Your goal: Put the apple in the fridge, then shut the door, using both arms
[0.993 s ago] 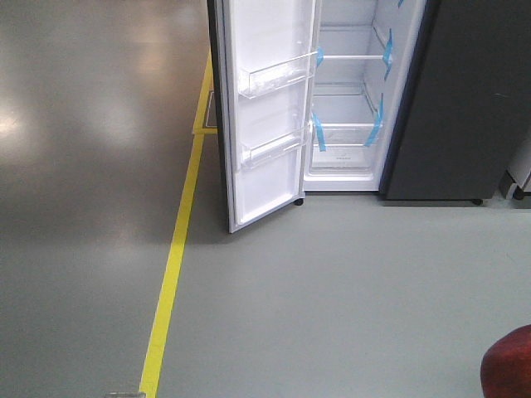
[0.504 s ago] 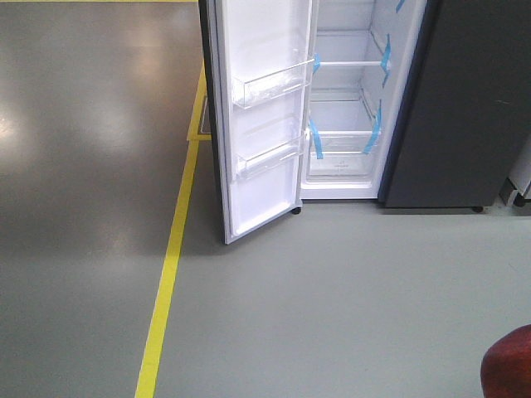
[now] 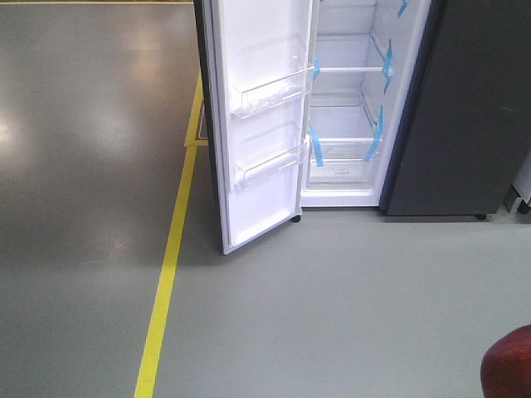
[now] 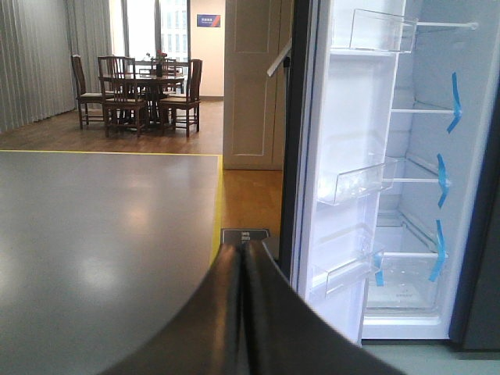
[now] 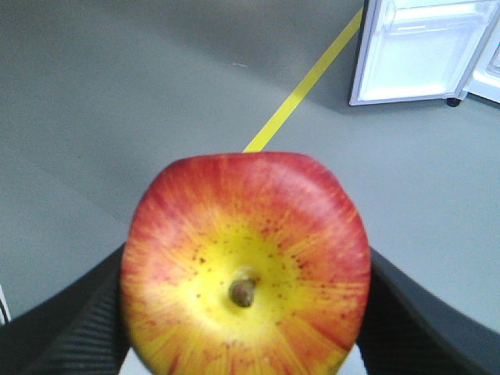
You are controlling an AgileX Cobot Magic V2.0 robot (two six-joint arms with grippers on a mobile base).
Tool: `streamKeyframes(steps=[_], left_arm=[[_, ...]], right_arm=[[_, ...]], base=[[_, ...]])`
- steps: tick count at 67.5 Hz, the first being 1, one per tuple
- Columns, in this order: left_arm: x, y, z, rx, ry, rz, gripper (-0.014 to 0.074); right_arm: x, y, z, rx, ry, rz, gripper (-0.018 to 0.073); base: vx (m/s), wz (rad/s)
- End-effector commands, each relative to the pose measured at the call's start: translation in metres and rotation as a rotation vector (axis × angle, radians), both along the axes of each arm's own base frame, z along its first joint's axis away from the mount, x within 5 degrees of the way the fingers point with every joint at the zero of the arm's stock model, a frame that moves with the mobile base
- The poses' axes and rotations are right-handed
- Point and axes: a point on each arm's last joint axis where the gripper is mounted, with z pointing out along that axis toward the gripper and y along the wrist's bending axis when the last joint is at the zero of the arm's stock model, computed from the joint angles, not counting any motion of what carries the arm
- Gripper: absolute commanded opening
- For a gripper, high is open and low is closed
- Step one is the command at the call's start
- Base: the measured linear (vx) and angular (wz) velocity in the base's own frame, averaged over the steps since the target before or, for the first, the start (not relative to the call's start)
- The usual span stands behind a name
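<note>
The red and yellow apple (image 5: 246, 269) fills the right wrist view, stem end toward the camera, with my right gripper (image 5: 246, 312) shut on it from both sides. A red edge of the apple (image 3: 508, 365) shows at the front view's bottom right. The fridge (image 3: 357, 108) stands ahead with its white inside, clear shelves and blue tape strips showing. Its door (image 3: 261, 124) is swung wide open to the left, bins facing me. My left gripper (image 4: 244, 258) is shut on nothing, its fingers pressed together, pointing at the door (image 4: 344, 172) edge.
A yellow floor line (image 3: 170, 257) runs left of the door. The fridge's dark grey closed right half (image 3: 473, 108) stands beside the open compartment. A wooden table and chairs (image 4: 141, 90) stand far back left. Grey floor lies between me and the fridge.
The view has shifted: the fridge and door sit slightly lower and more to the left in the frame than a second ago. The apple stays held at the bottom right.
</note>
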Motion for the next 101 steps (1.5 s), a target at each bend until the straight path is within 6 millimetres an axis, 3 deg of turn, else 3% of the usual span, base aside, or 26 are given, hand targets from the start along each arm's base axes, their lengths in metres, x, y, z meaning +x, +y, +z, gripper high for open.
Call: streamKeyframes(steps=[1, 101], left_arm=[[-0.0006, 0.0008, -0.0005, -0.015, -0.067, 0.009, -0.0006], [-0.0006, 0.0008, -0.0005, -0.015, -0.067, 0.009, -0.0006]], right_arm=[[0.0030, 0.0018, 0.0114, 0.043, -0.070, -0.002, 0.0197], [0.0030, 0.0018, 0.0114, 0.043, -0.070, -0.002, 0.0197]], base=[[0.11, 0.00], [0.11, 0.00]])
